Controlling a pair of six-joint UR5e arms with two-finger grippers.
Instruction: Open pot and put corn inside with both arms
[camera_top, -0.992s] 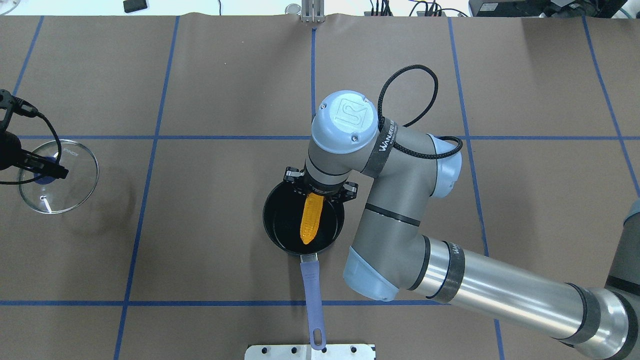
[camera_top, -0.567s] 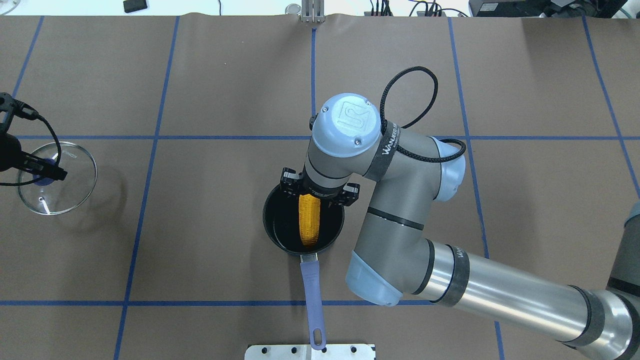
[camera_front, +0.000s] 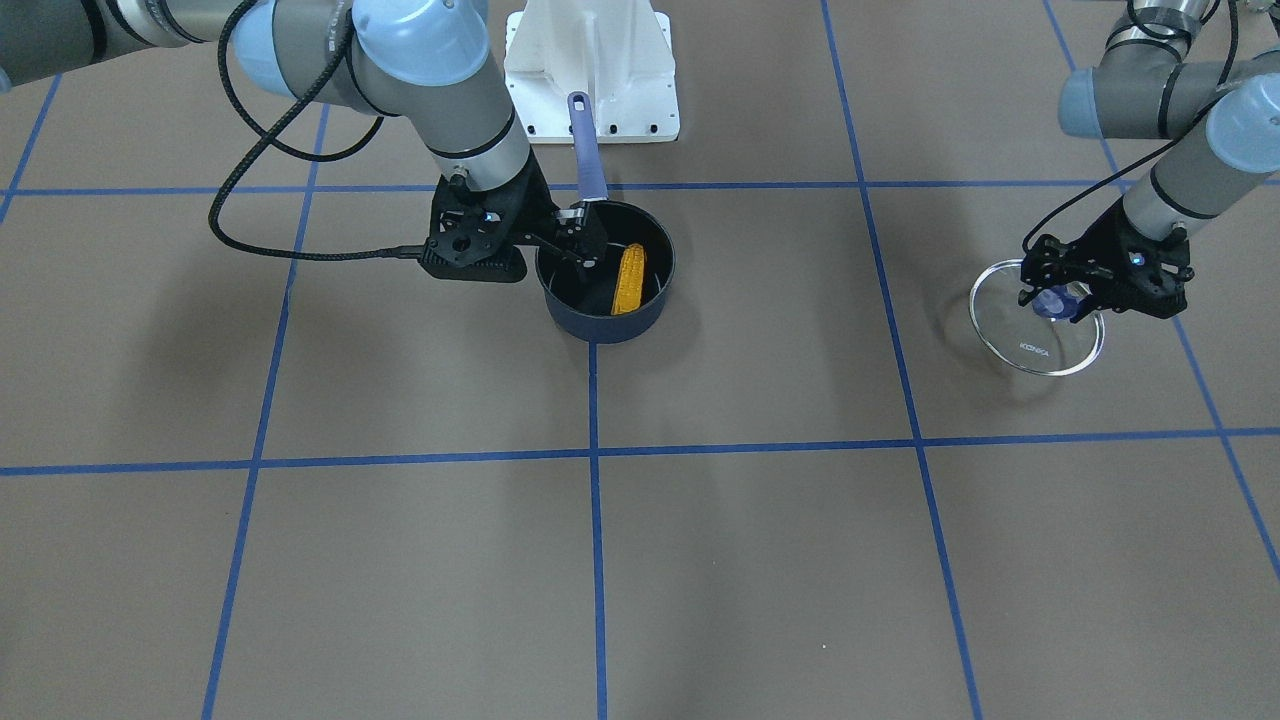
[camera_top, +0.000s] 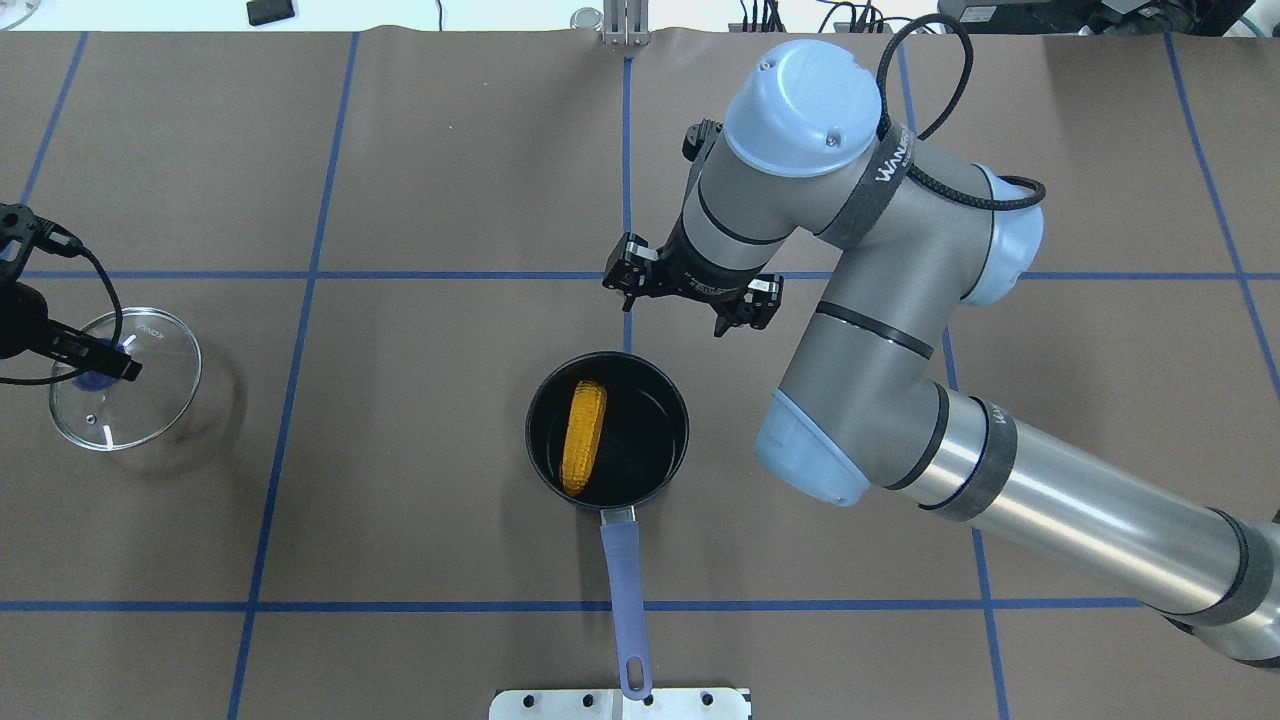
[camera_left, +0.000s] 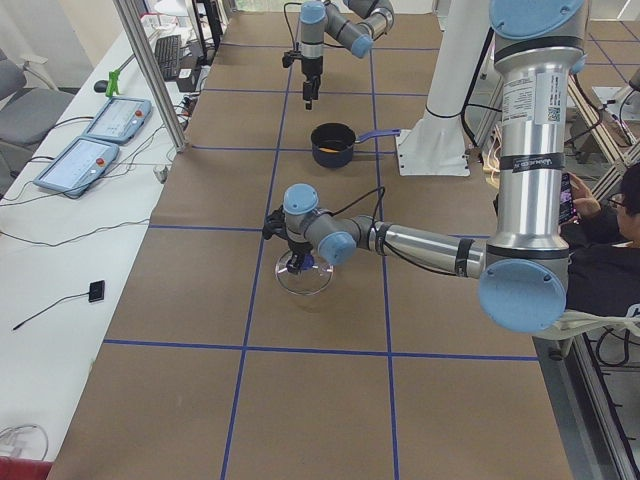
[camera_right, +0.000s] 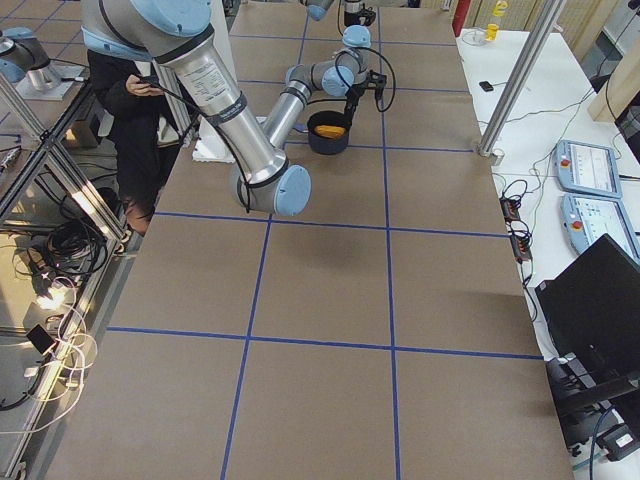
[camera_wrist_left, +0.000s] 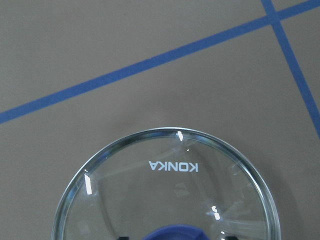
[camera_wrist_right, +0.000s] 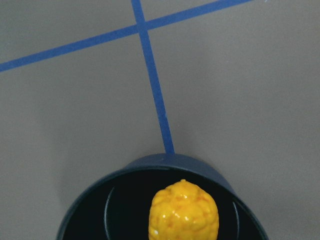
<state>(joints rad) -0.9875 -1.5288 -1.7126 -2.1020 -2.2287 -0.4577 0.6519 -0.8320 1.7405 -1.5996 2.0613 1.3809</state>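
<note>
The dark navy pot (camera_top: 645, 445) stands open mid-table, its purple-blue handle (camera_top: 622, 560) pointing toward the robot. The yellow corn (camera_top: 583, 437) lies inside it, on its left side; it also shows in the front view (camera_front: 629, 278) and the right wrist view (camera_wrist_right: 183, 215). My right gripper (camera_front: 580, 240) is open and empty, raised above the pot's far rim. My left gripper (camera_top: 95, 360) is shut on the purple-blue knob of the glass lid (camera_top: 150, 400), far left and well apart from the pot. The lid's "KONKA" print shows in the left wrist view (camera_wrist_left: 173, 166).
The white base mount (camera_top: 620, 703) sits at the near edge, just behind the pot handle. Blue tape lines cross the brown table cover. An operator (camera_left: 600, 230) sits beside the robot's base. Control pendants (camera_left: 80, 160) lie on a side bench.
My right gripper has let go of the corn and risen away toward the table's far side. The corn now lies in the pot. The left gripper and lid shifted slightly.
</note>
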